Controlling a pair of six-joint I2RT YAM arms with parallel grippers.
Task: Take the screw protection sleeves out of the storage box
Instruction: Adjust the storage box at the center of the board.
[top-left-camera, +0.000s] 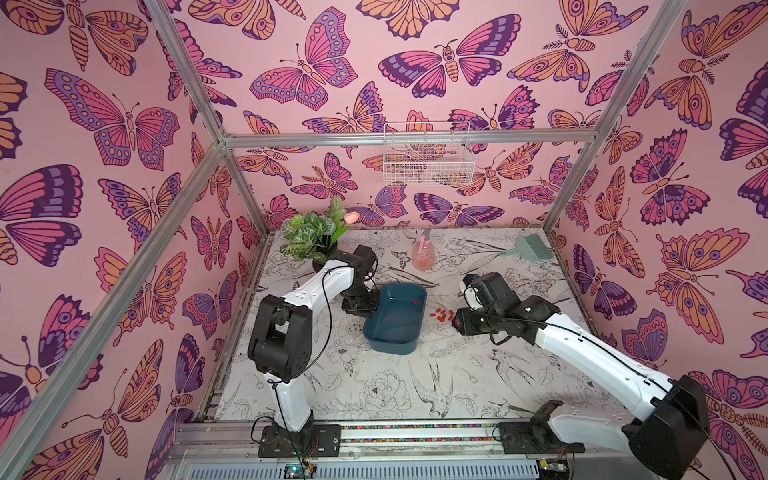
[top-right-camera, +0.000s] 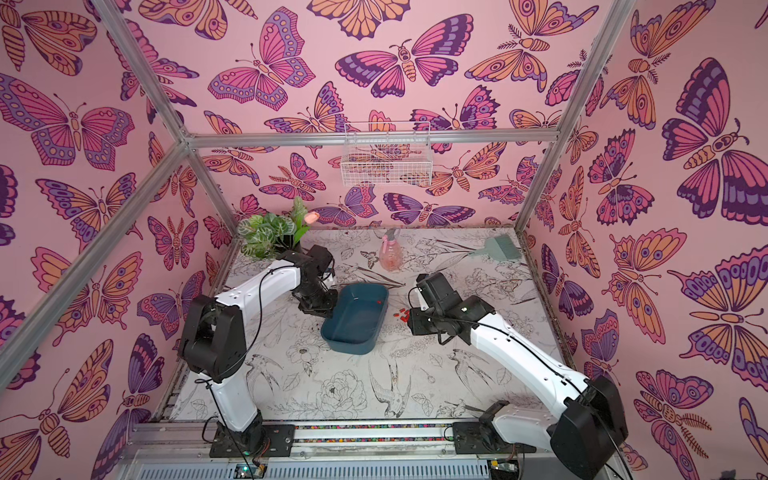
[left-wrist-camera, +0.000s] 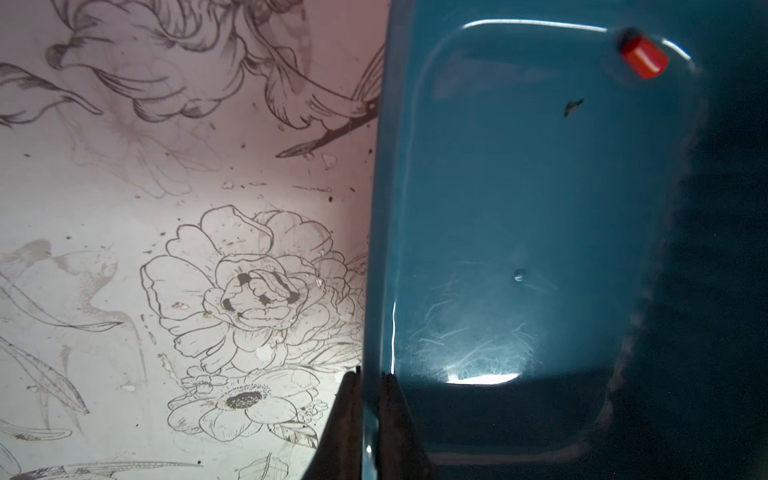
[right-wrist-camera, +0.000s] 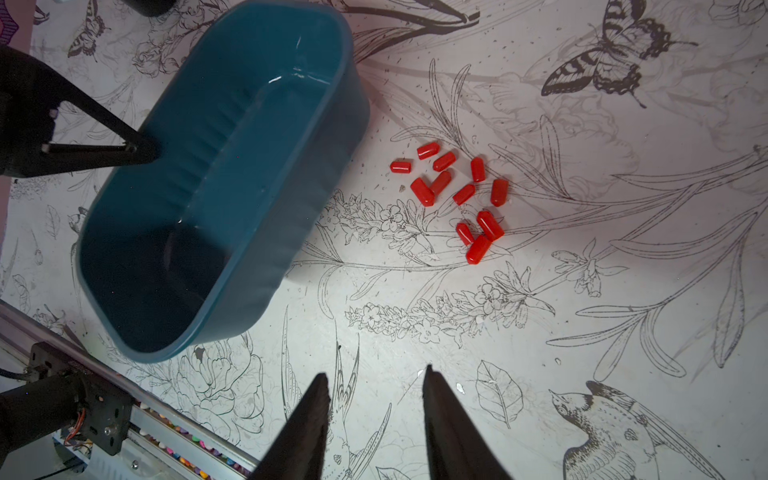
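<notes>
The dark teal storage box (top-left-camera: 390, 332) (top-right-camera: 353, 332) lies mid-table. My left gripper (top-left-camera: 365, 309) (left-wrist-camera: 370, 376) is shut on its rim at the left end, one finger inside the wall and one outside. One red screw protection sleeve (top-left-camera: 415, 301) (top-right-camera: 378, 302) (left-wrist-camera: 644, 57) rests on the box floor (left-wrist-camera: 519, 208) near the far right corner. Several more sleeves (top-left-camera: 441, 314) (top-right-camera: 402, 313) (right-wrist-camera: 457, 195) are scattered on the table just right of the box (right-wrist-camera: 232, 166). My right gripper (top-left-camera: 456, 328) (right-wrist-camera: 376, 372) hovers open beside that pile, nothing between its fingers.
A potted plant (top-left-camera: 311, 237) stands at the back left behind the left arm. A pink spray bottle (top-left-camera: 424, 253) and a green brush (top-left-camera: 530, 247) lie at the back. A white wire basket (top-left-camera: 428, 162) hangs on the rear wall. A metal rail (right-wrist-camera: 137, 415) runs along the front edge.
</notes>
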